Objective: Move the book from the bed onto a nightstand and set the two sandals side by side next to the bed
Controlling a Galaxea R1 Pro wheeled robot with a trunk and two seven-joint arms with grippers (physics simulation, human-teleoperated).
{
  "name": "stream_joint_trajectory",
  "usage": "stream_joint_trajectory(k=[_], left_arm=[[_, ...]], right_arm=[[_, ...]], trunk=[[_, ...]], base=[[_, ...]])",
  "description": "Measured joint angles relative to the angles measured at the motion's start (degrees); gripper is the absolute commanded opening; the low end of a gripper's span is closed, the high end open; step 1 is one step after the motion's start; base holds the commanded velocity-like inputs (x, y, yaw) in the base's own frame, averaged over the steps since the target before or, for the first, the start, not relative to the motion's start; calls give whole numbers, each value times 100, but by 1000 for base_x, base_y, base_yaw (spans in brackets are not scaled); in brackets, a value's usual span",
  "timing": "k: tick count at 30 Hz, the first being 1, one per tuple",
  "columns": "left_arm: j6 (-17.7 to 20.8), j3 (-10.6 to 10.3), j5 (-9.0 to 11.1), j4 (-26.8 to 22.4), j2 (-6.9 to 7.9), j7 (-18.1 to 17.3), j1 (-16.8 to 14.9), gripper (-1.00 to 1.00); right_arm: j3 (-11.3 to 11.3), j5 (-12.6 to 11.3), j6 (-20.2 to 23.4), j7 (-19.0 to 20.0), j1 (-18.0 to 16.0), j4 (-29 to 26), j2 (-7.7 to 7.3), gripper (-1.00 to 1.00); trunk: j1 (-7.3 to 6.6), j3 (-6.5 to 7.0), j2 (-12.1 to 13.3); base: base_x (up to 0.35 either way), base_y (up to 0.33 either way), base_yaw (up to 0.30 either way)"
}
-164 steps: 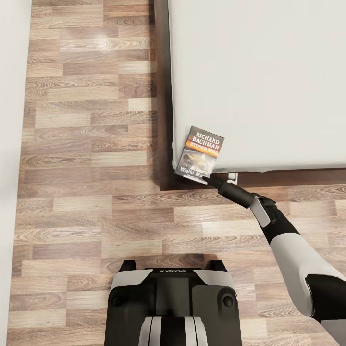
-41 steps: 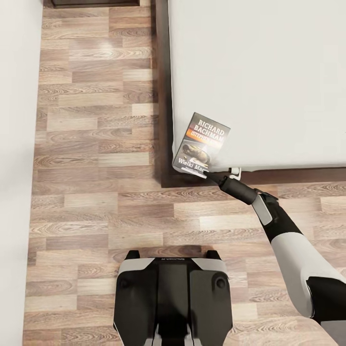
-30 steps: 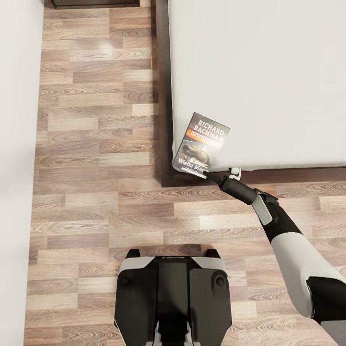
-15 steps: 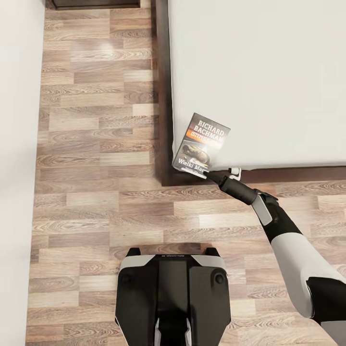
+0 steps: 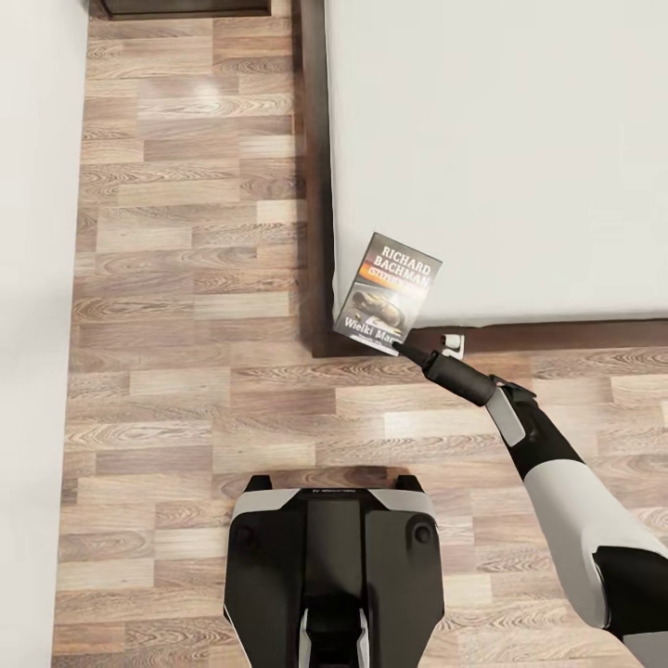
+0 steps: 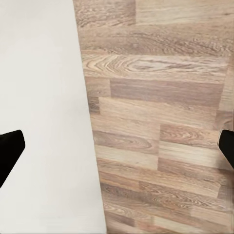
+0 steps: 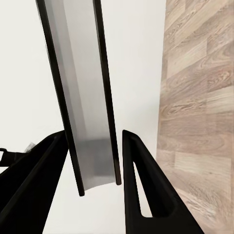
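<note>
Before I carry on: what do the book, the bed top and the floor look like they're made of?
Book: thin paperback, likely glossy card cover with printed lettering, held edge-on in the right claw. Bed: smooth matte light grey top, probably fabric, on a dark wood frame. Floor: wood-look planks with visible grain.

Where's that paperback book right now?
In the head view, the book sits at the bed's near left corner, its lower edge pinched in the right tool.

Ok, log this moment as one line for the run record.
stage: book pickup | right pincer: shut on book | book: at bed corner, near edge gripped | left pincer: open, over floor
</note>
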Motion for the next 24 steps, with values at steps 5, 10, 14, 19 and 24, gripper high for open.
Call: stream_joint_trajectory(k=[5,10,14,19,24], left_arm=[[0,-1,6,184,-139,0,-2,100],[-105,-4,1,337,-243,-1,-2,100],[-160,-8,-52,466,-340,-5,2,100],[-186,-10,-249,534,-472,-15,4,100],[-195,-11,-399,556,-597,-19,4,100]], right_arm=[[4,4,32,-8,20,0,-4,-100],[3,3,291,-3,32,-2,-8,-100],[-2,3,538,17,41,-5,-16,-100],[-3,-4,671,26,79,-7,-6,-100],[-3,-12,725,29,114,-8,7,-100]], trunk=[[0,0,0],[0,0,0],[0,0,0],[0,0,0],[0,0,0]], base=[[0,0,0],[0,0,0],[0,0,0],[0,0,0],[0,0,0]])
